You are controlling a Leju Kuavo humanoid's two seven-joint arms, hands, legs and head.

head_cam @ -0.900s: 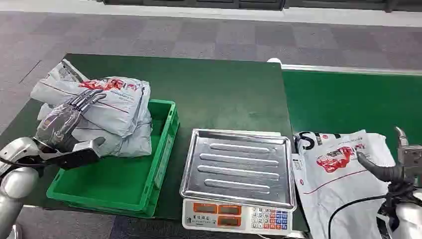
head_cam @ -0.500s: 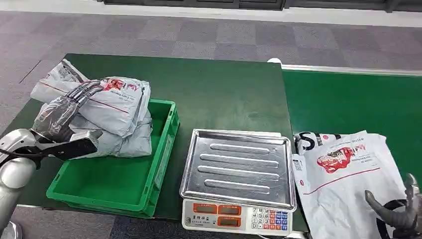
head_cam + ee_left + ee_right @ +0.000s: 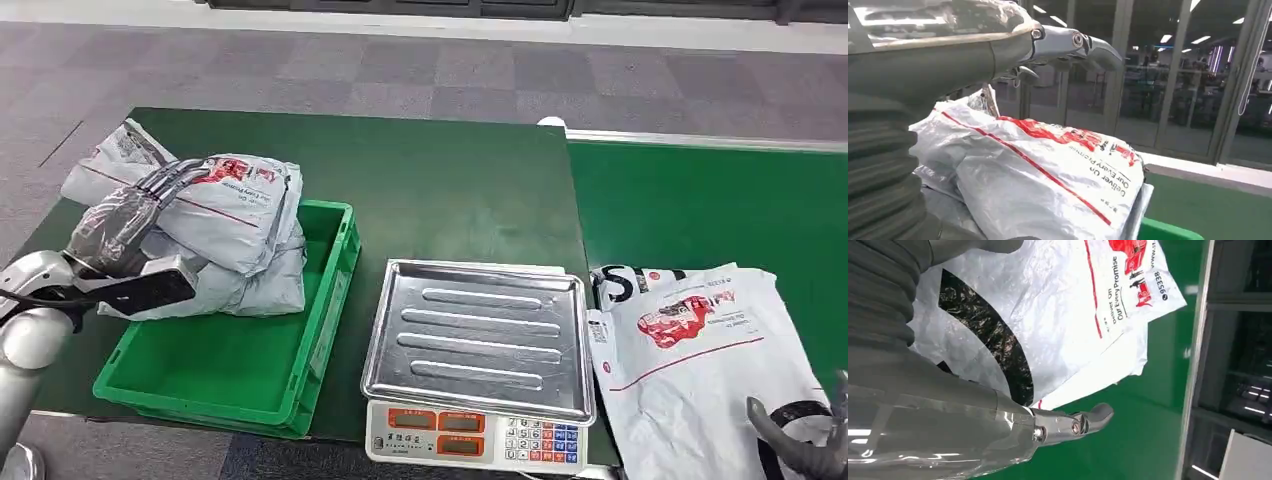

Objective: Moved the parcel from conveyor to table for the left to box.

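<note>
I see a white plastic parcel (image 3: 700, 350) with red and black print lying flat and crinkled on the green conveyor (image 3: 700, 200), just ahead of my right hand (image 3: 805, 450). My left hand (image 3: 125, 235) hovers above a pile of similar parcels (image 3: 235, 215) over the green box (image 3: 240, 370).

Parcels (image 3: 215, 225) heaped on a crate's (image 3: 300, 370) far-left corner; scale (image 3: 475, 345) to its right; another parcel (image 3: 700, 360) on the conveyor (image 3: 700, 200) beyond.

Right robot hand (image 3: 810, 440): I see it cut off at the frame corner.
Parcel (image 3: 700, 370): lower edge cropped.
Scale keypad (image 3: 545, 437): digits unreadable.
</note>
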